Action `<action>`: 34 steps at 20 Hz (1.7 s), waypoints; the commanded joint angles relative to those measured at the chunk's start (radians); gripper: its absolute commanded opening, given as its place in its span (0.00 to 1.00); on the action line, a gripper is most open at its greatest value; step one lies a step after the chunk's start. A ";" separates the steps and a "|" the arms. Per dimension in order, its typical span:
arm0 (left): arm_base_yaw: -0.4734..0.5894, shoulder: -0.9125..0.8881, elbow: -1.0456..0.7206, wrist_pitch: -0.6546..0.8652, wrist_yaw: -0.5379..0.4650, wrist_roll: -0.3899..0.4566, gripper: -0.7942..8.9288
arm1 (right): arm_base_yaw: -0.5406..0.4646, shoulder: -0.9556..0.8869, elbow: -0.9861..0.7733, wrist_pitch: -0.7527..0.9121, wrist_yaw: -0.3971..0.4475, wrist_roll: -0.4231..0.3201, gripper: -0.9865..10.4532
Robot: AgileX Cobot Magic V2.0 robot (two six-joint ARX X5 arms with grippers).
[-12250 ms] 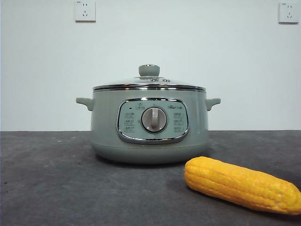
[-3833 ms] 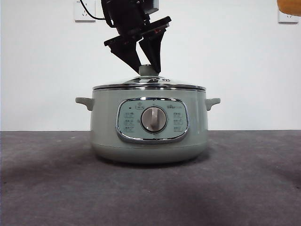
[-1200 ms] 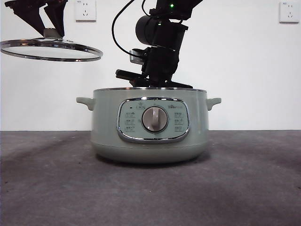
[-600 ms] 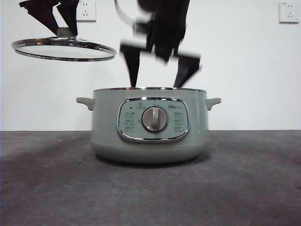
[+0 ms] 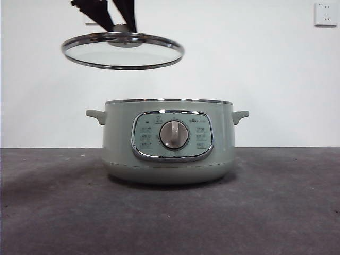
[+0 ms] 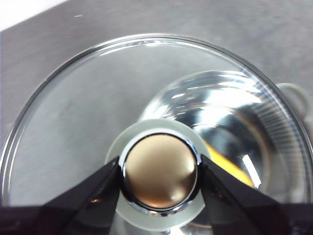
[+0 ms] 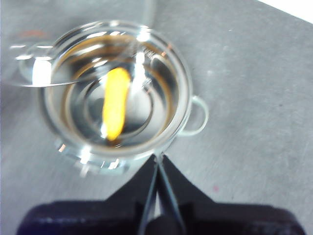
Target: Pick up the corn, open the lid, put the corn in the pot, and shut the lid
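While corn (image 7: 116, 103) lies in pot (image 5: 169, 139), left hand (image 6: 160, 172) grips lid (image 5: 123, 50)

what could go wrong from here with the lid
The left gripper holds the lid by its smooth round knob alone, in the air, so the lid could slip or swing. The lid hangs up and to one side of the pot, not centred; lowered like that, its rim could catch the pot's edge. The corn lies inside the pot; if an end sits high, the lid may not seat.
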 commanded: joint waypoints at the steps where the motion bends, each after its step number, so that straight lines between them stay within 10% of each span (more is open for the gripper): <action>1: -0.041 -0.018 0.014 0.015 -0.001 -0.031 0.07 | 0.035 -0.068 -0.100 -0.021 0.016 -0.005 0.07; 13: -0.163 0.004 0.012 0.014 -0.086 -0.071 0.07 | 0.060 -0.637 -0.885 0.280 -0.027 0.052 0.07; 34: -0.204 0.135 0.012 0.014 -0.090 -0.119 0.07 | 0.060 -1.000 -1.045 0.121 0.011 0.191 0.07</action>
